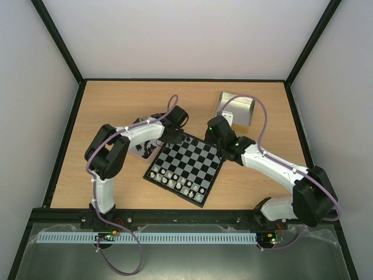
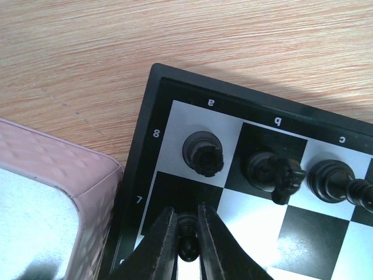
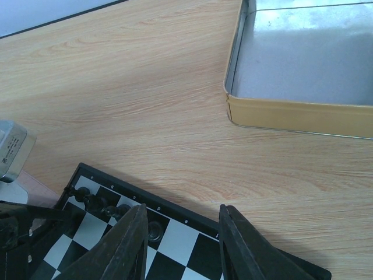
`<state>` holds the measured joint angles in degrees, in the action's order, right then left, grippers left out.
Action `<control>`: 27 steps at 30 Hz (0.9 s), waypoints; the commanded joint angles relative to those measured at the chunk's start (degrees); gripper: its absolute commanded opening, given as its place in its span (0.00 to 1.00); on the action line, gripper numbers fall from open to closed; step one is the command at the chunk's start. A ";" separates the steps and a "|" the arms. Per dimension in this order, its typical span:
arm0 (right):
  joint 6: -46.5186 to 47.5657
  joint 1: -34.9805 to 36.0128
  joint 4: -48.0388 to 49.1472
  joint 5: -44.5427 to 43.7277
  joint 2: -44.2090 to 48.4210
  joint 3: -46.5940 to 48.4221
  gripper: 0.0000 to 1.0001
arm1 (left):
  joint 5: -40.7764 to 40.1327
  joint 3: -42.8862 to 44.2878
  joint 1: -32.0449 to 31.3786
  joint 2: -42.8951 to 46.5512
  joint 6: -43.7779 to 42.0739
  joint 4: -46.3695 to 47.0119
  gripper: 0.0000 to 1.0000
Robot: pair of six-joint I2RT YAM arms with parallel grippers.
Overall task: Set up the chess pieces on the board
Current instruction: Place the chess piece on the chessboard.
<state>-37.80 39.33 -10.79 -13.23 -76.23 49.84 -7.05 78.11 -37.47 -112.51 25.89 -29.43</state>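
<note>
The board (image 1: 201,153) lies in the middle of the table, with pale pieces on its near rows. In the left wrist view my left gripper (image 2: 186,211) is shut on a black pawn (image 2: 187,245) and holds it at square a7 of the board (image 2: 150,125). Black pieces stand on a8 (image 2: 203,153), b8 (image 2: 271,171) and c8 (image 2: 331,181). My right gripper (image 3: 182,210) is open and empty over the board's far edge (image 3: 175,211), with a black piece (image 3: 154,231) just inside its left finger. In the top view the left gripper (image 1: 172,139) is at the far left corner and the right gripper (image 1: 218,139) at the far right corner.
A pink-rimmed tray (image 2: 46,192) sits right beside the board's left edge; in the top view (image 1: 141,147) it holds dark pieces. A shiny metal tray (image 3: 291,114) stands on the table beyond the board, at the back right in the top view (image 1: 238,111).
</note>
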 commanded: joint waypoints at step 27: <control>-2.08 -0.42 2.74 2.76 3.47 -0.88 0.33 | 1.89 -10.22 12.78 17.00 4.06 2.46 0.40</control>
<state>-39.07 39.22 -8.91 -10.17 -73.91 49.84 -4.60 71.94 -27.94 -96.40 27.94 -28.12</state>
